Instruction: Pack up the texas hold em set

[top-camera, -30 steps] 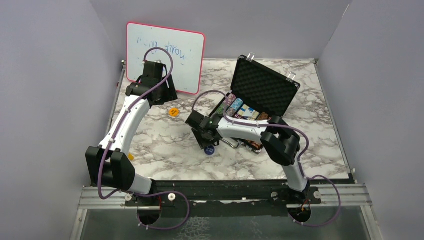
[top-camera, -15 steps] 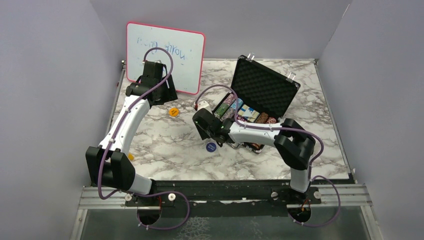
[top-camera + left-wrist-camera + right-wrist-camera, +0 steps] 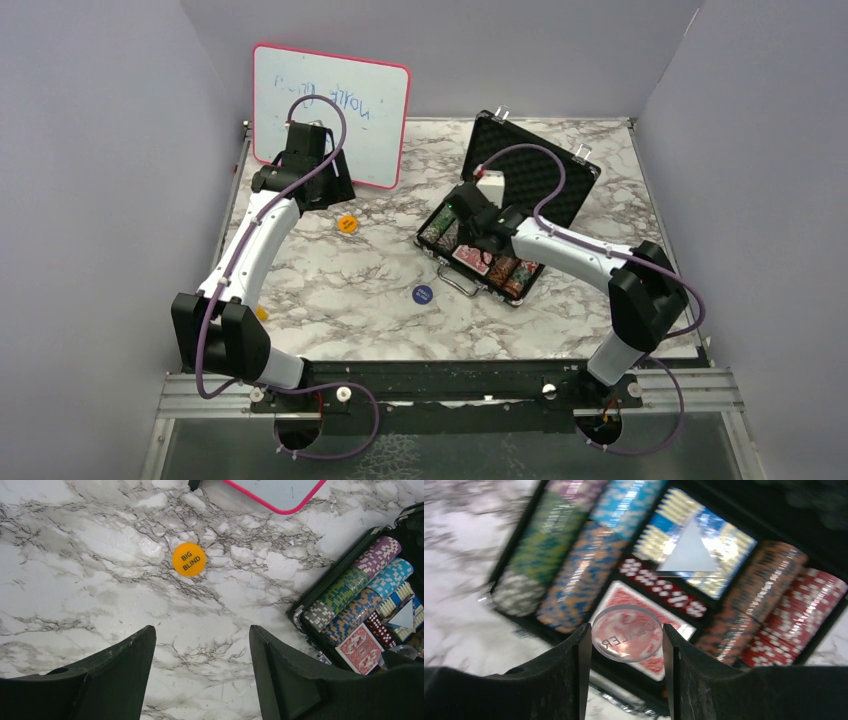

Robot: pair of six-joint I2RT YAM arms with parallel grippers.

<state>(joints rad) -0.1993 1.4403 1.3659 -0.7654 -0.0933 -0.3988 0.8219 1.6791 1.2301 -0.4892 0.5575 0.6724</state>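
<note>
The black case stands open at the back right, its tray filled with striped chip stacks, a red-backed card and a row of red dice. Hovering over that tray, my right gripper is shut on a clear round dealer button, pinched by its edges; in the top view it is the right gripper. The orange "BIG BLIND" button lies flat on the marble ahead of my open, empty left gripper. A blue button lies in front of the case.
A pink-framed whiteboard leans at the back left, just behind the left gripper. A small yellow item sits by the left arm's elbow. Grey walls close in the marble table on three sides.
The right arm has swung back and right from beside the blue button to above the case tray. The blue button stays on the table. The left arm has not moved.
</note>
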